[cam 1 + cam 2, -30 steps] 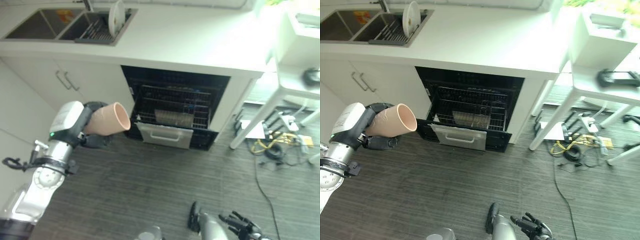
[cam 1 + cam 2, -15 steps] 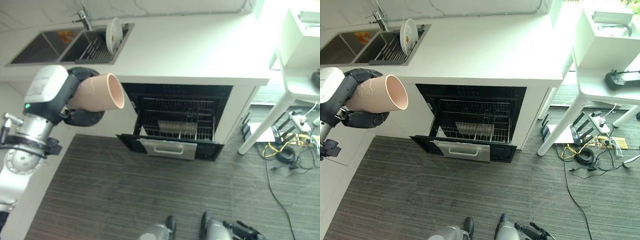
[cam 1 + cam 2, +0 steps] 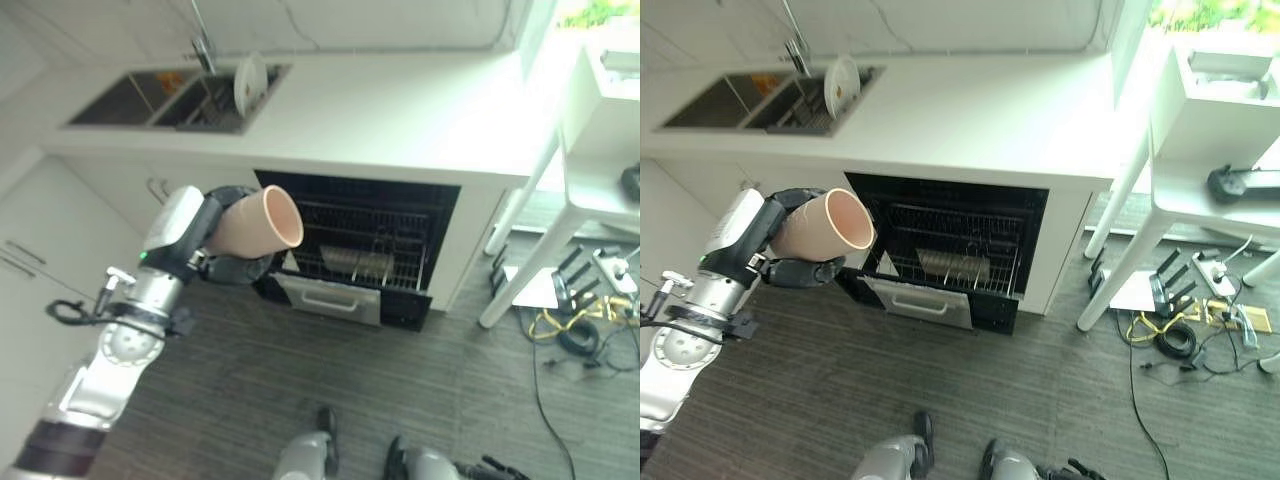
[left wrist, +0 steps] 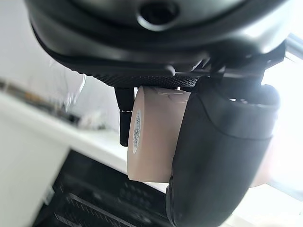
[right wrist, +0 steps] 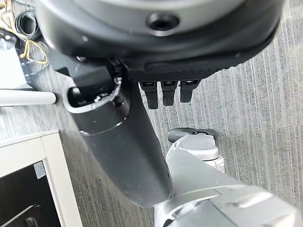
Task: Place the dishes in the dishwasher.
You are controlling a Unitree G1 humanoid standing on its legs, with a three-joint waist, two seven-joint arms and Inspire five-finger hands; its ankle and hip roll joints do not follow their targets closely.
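Left robot hand (image 3: 228, 268): clasped round pink cup (image 3: 258, 222), left of open dishwasher (image 3: 355, 255). Right robot hand (image 5: 128, 142): fingers relaxed, over floor. Plate (image 3: 248, 85): sink rack, far left.

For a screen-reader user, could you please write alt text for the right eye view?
The robot's left hand grips a pink cup sideways, in front of an open dishwasher with its rack pulled out. A white plate stands in the sink above.

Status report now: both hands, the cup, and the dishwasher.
Left hand shut on pink cup, held off the floor. Right hand open, idle, low. Dishwasher open, rack out, plate at sink.
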